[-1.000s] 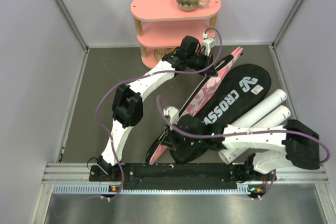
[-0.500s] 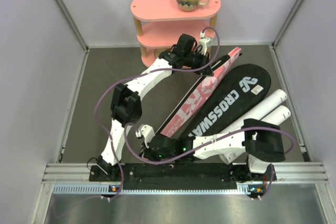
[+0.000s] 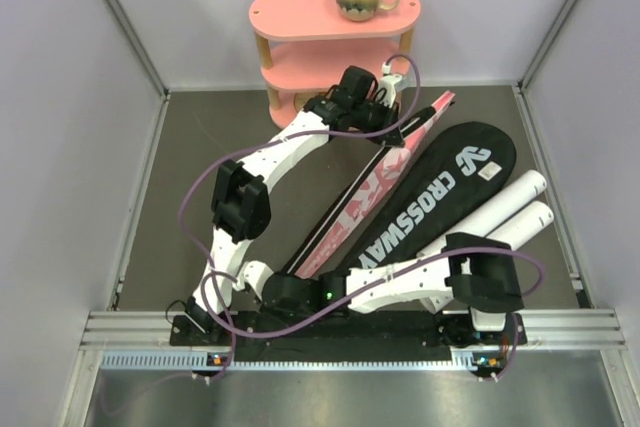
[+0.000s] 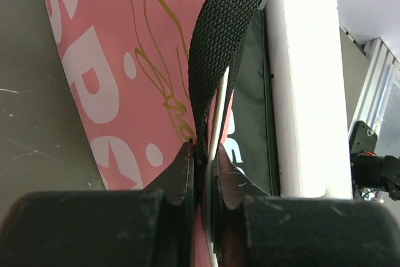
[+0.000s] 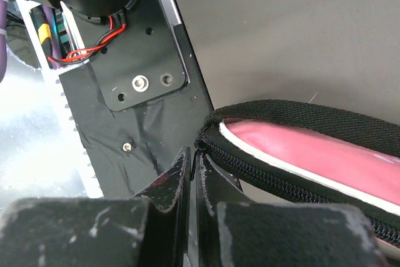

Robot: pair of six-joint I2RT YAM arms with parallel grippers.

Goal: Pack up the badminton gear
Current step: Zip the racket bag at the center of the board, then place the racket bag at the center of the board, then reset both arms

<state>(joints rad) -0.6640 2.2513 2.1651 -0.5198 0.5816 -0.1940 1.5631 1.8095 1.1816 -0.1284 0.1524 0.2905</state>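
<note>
My left pincer (image 4: 201, 154) is clenched on the black strap (image 4: 228, 48) of the pink bag (image 4: 119, 73), at the bag's far end near the pink shelf (image 3: 335, 22). My right pincer (image 5: 192, 153) is clenched tight at the zipper (image 5: 262, 166) on the bag's near tip; whether it pinches the pull, I cannot tell. The bag stretches slantwise over the worktop (image 3: 200, 167), just beside the black CROSSWAY bag (image 3: 440, 192) and the white tubes (image 3: 515, 209).
</note>
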